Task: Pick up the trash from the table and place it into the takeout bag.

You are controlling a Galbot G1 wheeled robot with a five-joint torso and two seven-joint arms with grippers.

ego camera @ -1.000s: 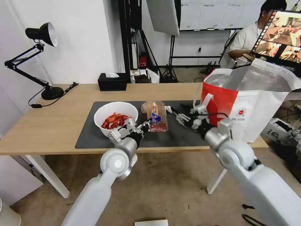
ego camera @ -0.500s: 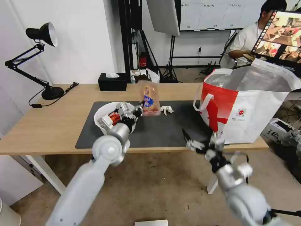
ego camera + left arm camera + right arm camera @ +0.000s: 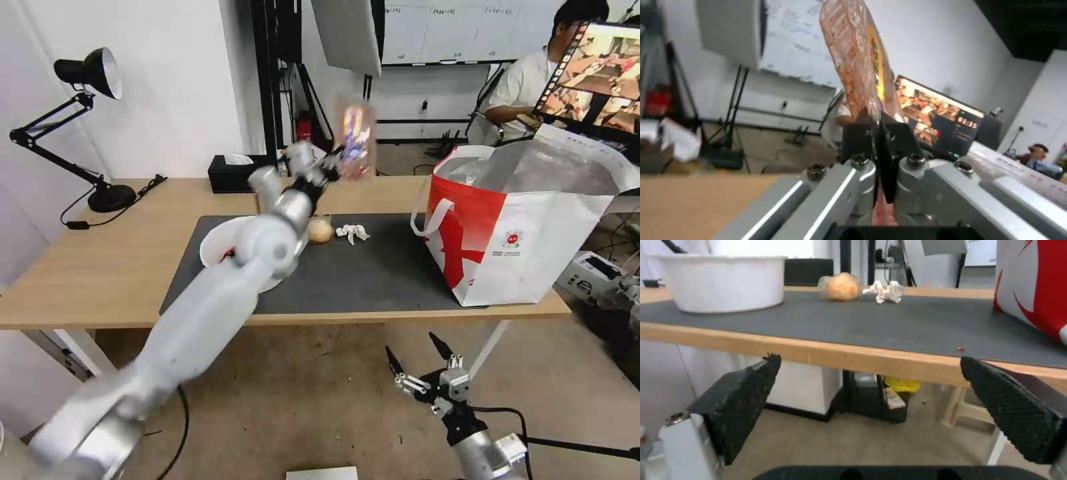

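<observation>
Light-wood table with grey mat, lamp, tissue box, takeout bag.

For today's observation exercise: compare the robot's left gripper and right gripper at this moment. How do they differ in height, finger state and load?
Height: the left gripper is raised above the table; the right gripper is about level with the tabletop, in front of its edge.
Fingers: the left gripper is shut; the right gripper's fingers are spread wide.
Load: the left gripper pinches a clear plastic tray of reddish leftovers; the right gripper holds nothing.
Shared: both have black finger pads on silver frames.

Left gripper clamps a clear plastic tray, upright
</observation>
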